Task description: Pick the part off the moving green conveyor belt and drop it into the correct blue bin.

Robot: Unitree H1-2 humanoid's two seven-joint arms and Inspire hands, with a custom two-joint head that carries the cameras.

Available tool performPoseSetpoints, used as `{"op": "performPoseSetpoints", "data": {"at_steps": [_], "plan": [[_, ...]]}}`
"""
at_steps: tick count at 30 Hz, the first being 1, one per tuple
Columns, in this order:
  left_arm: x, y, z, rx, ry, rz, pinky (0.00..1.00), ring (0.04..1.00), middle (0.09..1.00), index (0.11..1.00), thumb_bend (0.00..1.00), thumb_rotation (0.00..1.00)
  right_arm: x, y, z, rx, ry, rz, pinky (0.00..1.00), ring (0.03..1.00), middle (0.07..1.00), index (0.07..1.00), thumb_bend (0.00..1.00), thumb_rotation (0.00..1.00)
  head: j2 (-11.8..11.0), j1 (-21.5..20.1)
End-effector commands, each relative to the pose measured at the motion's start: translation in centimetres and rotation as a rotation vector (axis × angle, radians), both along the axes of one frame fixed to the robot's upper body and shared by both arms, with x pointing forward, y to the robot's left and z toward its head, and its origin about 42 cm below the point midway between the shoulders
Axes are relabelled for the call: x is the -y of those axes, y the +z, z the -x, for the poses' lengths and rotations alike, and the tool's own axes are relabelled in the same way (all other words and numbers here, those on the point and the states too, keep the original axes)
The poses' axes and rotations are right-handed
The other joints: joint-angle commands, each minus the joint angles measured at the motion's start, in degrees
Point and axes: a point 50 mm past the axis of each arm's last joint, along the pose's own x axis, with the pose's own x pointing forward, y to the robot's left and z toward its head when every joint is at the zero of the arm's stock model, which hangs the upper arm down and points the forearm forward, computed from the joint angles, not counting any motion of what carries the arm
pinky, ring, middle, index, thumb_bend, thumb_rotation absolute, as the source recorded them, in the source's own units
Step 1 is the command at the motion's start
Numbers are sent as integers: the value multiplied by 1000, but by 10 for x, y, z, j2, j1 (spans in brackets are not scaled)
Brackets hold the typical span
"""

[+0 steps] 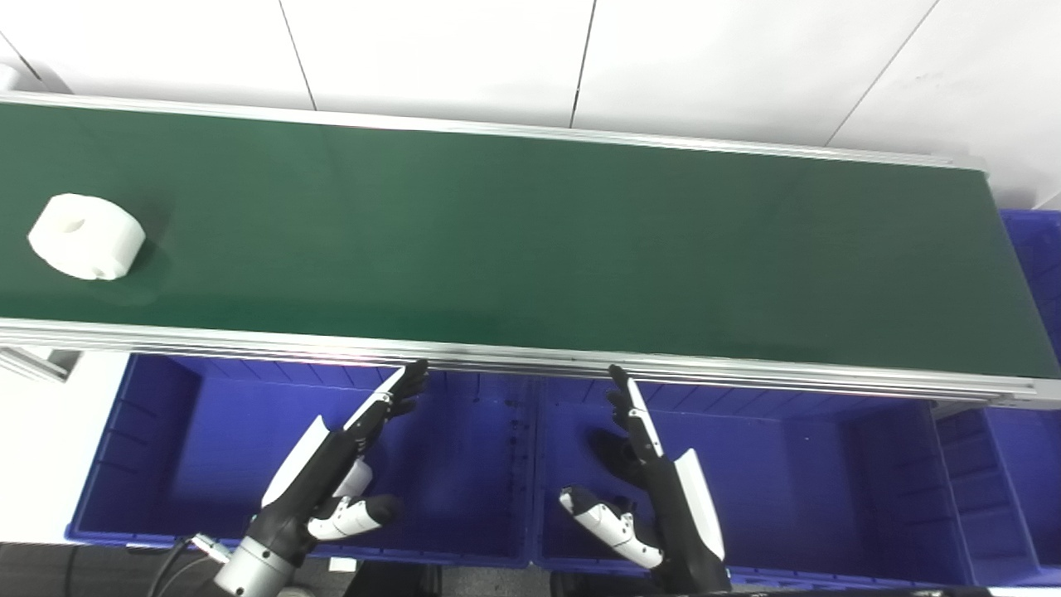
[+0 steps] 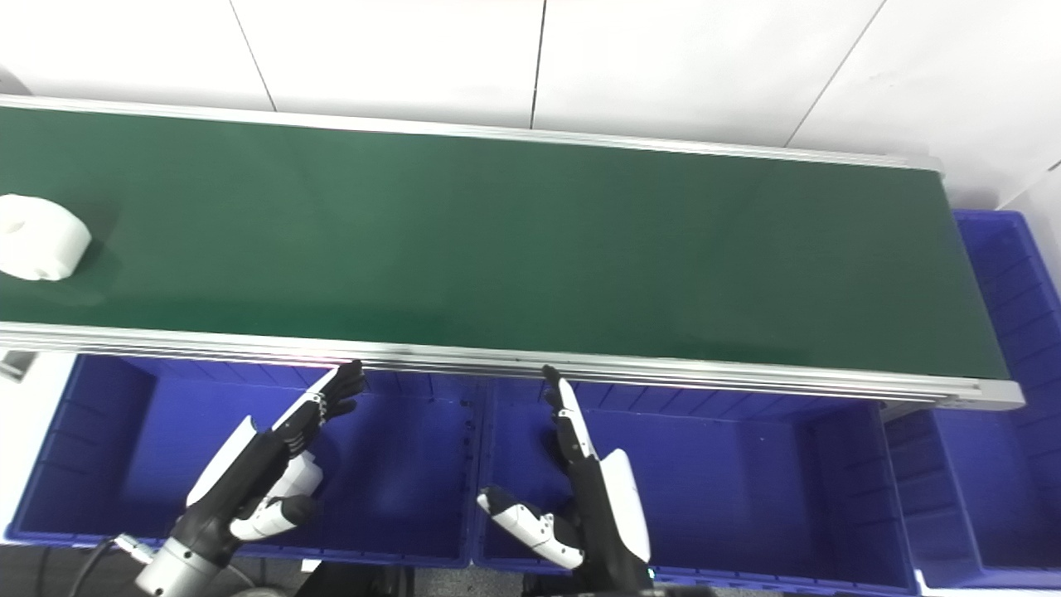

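I see the conveyor belt [image 1: 530, 240] running from left to right across the view, with the wall [image 1: 530, 50] behind it. On the belt, at its far left end, lies the part [image 1: 86, 236]. In front of the belt, below its near rail, two bins stand side by side: the left bin [image 1: 166, 431] and the right bin [image 1: 787, 481], touching each other at the middle. A third bin [image 1: 1028, 464] stands past the right end of the belt. My left hand [image 1: 348, 464] hangs over the left bin, my right hand [image 1: 655, 489] over the right bin, both with fingers spread and holding nothing, well apart from the part.
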Motion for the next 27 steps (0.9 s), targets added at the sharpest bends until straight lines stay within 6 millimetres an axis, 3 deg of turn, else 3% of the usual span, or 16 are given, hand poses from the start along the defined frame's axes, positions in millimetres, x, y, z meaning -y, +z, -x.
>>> {"op": "performPoseSetpoints", "data": {"at_steps": [1,19,27], "plan": [[4,7,-1,62,-11,11,936,972,975,964,839,877,4,6,4,62,-13,-13,878,932,980,1000,748,808,-4,8],[15,5,0,70,-2,17,896,948,962,956,839,850,12,3,7,78,-31,6,839,906,957,989,761,797,-10,34],[14,5,-1,72,-4,21,887,941,958,952,849,840,11,1,5,89,-6,-10,880,930,974,998,746,807,-9,40]]}}
